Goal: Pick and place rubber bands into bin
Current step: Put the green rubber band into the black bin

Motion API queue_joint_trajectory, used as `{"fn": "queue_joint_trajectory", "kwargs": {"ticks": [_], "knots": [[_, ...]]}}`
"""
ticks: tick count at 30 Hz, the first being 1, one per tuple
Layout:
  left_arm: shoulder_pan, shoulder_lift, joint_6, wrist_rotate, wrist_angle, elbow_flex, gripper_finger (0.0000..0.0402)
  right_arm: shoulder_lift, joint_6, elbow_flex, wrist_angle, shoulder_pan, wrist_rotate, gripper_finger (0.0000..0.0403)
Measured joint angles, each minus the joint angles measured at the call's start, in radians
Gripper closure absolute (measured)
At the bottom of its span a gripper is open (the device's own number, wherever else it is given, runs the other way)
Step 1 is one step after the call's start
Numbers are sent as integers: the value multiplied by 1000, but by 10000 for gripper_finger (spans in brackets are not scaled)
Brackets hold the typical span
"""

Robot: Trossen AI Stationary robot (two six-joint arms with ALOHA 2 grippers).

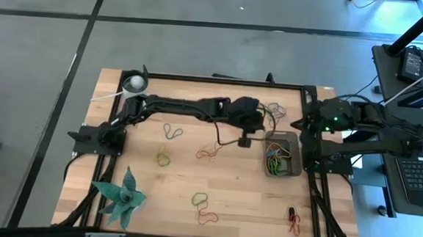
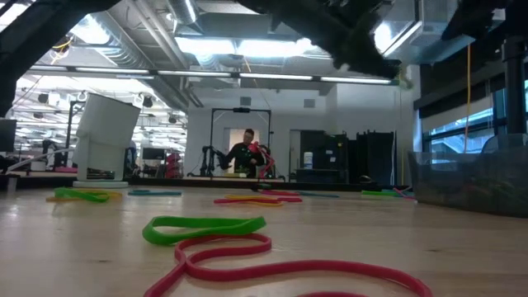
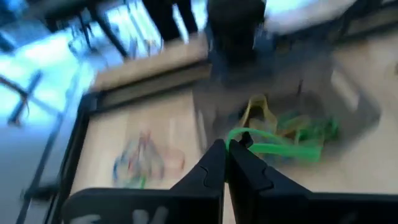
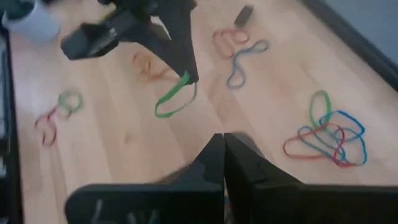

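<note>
Carrying a green rubber band (image 4: 176, 98) pinched in shut left gripper (image 3: 226, 151) jaws just short of the bin (image 1: 296, 149), already holding several bands, with right gripper (image 4: 222, 149) shut empty nearby, many loose bands (image 1: 210, 153) left on table.

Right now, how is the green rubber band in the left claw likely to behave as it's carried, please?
Probably floppy: the green rubber band droops in a loop from the shut left claw. Likely very light. It may snag or spring on release over the bin.
</note>
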Motion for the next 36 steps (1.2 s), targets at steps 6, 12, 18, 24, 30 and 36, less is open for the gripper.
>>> {"fn": "queue_joint_trajectory", "kwargs": {"ticks": [6,12,18,24,30,36], "knots": [[-44,70,-89,3,188,-1,399,0,-134,71,-70,0,-39,400],[-64,172,-155,10,393,-1,399,0,-150,91,-71,0,-38,401],[-74,299,-149,24,583,-3,399,1,-130,91,-71,0,-39,400],[-72,334,-229,-1,542,-3,372,1,-96,91,-84,0,-39,401],[-68,330,-288,8,447,27,296,1,-95,91,-90,0,-40,399],[-72,325,-259,0,145,160,238,1,-95,91,-95,0,-40,399]]}}
